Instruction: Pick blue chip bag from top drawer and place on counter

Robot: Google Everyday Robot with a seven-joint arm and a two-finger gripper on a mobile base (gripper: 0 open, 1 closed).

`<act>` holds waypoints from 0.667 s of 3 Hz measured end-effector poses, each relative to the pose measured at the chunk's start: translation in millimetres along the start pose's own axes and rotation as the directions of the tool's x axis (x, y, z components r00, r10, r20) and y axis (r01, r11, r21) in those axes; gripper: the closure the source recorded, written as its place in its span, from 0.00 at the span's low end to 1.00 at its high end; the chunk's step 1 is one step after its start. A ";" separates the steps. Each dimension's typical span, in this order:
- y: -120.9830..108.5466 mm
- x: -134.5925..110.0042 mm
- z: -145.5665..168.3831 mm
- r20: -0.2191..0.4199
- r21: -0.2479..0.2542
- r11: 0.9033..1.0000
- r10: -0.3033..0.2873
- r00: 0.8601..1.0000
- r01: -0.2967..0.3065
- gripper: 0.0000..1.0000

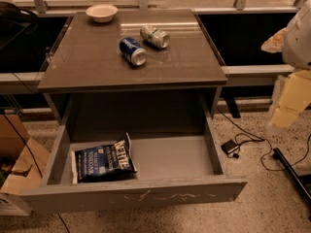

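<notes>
The blue chip bag (103,160) lies flat in the left part of the open top drawer (170,158), with its white "Kettle" lettering facing up. The drawer is pulled far out, and its scratched front panel (136,194) is nearest to me. The counter (92,64) is the glossy grey-brown table top above the drawer. My gripper (287,106) is at the far right edge of the view, beside the table and well away from the bag, higher than the counter. It holds nothing that I can see.
A blue soda can (132,51) and a green-white can (155,36) lie on their sides mid-counter. A white bowl (101,12) stands at the back. A cardboard box (19,171) sits on the floor at left. Cables and a black plug (229,147) lie at right.
</notes>
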State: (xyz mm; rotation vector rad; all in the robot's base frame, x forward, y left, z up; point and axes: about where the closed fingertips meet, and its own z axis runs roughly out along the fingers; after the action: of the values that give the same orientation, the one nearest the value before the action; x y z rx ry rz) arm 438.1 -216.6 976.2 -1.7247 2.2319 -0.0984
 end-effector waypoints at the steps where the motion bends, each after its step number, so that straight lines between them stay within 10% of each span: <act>1: 0.0 0.0 0.0 0.000 0.000 1.000 0.000 1.000 0.000 0.00; 2: 3.7 -5.2 14.9 0.076 -0.029 0.999 0.020 0.997 -0.018 0.00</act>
State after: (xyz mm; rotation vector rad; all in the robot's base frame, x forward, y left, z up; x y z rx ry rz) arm 440.2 -208.7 962.3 -1.6918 2.2039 0.0036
